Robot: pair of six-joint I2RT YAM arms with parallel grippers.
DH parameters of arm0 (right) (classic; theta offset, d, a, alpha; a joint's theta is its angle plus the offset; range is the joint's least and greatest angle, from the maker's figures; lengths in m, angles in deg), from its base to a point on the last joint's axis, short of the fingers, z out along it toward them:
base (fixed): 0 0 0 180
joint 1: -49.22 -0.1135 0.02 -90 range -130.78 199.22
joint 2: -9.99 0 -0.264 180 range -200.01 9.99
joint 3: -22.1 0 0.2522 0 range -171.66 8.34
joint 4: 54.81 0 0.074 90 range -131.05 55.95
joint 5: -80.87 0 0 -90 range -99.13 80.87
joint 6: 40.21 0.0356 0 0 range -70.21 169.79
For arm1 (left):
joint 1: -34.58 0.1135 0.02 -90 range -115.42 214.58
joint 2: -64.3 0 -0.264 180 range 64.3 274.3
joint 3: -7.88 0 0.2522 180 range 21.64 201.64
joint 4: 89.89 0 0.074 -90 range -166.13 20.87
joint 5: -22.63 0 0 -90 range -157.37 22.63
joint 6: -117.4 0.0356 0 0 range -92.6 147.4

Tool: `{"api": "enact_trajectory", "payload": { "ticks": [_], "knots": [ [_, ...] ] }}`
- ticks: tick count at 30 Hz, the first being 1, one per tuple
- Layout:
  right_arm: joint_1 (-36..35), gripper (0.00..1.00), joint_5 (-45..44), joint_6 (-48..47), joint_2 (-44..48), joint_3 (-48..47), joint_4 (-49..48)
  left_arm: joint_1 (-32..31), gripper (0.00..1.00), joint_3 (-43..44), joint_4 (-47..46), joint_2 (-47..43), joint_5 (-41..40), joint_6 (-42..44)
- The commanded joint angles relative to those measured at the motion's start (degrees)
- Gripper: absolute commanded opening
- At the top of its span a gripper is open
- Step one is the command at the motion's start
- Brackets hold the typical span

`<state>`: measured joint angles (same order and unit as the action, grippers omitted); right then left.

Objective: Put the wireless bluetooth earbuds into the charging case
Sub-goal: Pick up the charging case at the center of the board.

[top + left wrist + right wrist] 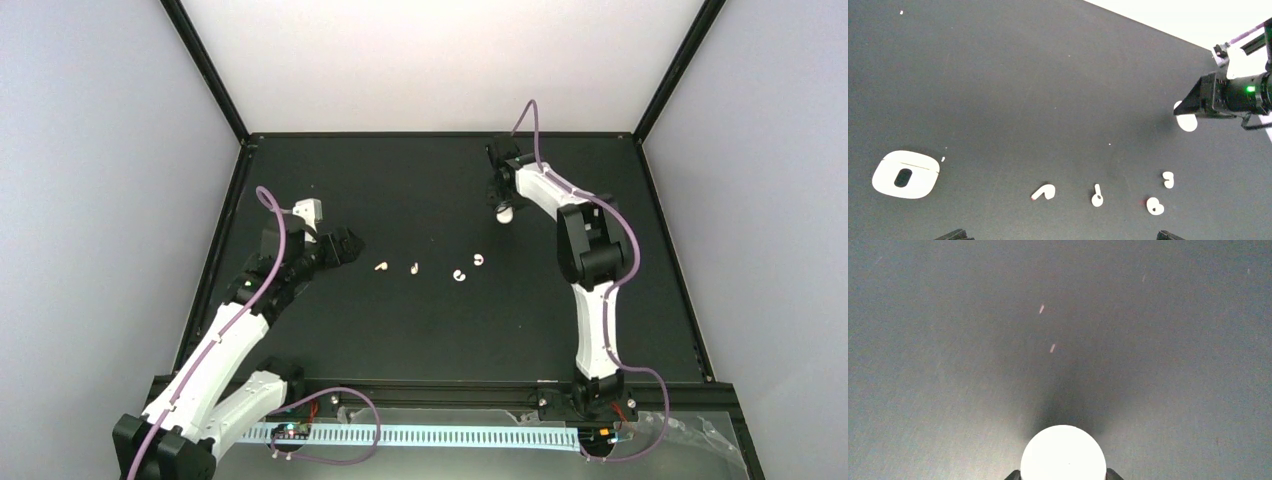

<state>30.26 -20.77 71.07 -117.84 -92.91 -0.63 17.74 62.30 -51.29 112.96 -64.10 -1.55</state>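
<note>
The top camera sits high behind the near edge and looks down on the whole table (420, 330) from afar. The left wrist camera looks slantwise across the table from a middle distance, and shares the earbuds (1097, 196) and the right hand (1182, 111) with the top view. The right wrist camera faces down, very near the table, with a round white thing (1063, 452) at its lower edge.
</note>
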Motion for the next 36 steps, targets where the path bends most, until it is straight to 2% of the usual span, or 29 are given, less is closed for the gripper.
{"api": "enact_trajectory", "payload": {
  "ticks": [1,13,18,22,27,36],
  "knots": [
    [-3.49,0.32,0.71,-2.0,9.14,9.4,-2.91,-0.39,0.99,-0.23,-1.27,-1.31,3.32,0.46],
    [-8.74,0.33,2.73,-0.19,30.53,36.7,-3.88,-2.3,0.99,0.13,-0.58,-1.91,4.72,1.0],
    [-14.06,0.33,5.05,1.06,36.9,43.77,-2.77,-2.41,0.99,0.07,-1.01,-1.91,5.54,0.99],
    [-21.14,0.33,5.01,2.13,40.87,48.47,-3.13,-2.41,0.99,0.25,-0.65,-1.89,6.23,0.86],
    [-31.06,0.33,1.69,0.34,42.12,49.65,-4.56,-2.41,0.99,0.3,0.98,-3.35,5.78,-0.21],
    [-38.53,0.34,-0.44,-3.12,35.71,46.1,-6.13,-2.41,0.99,-0.96,3.98,-10.64,1.16,-1.37]
  ]
}}
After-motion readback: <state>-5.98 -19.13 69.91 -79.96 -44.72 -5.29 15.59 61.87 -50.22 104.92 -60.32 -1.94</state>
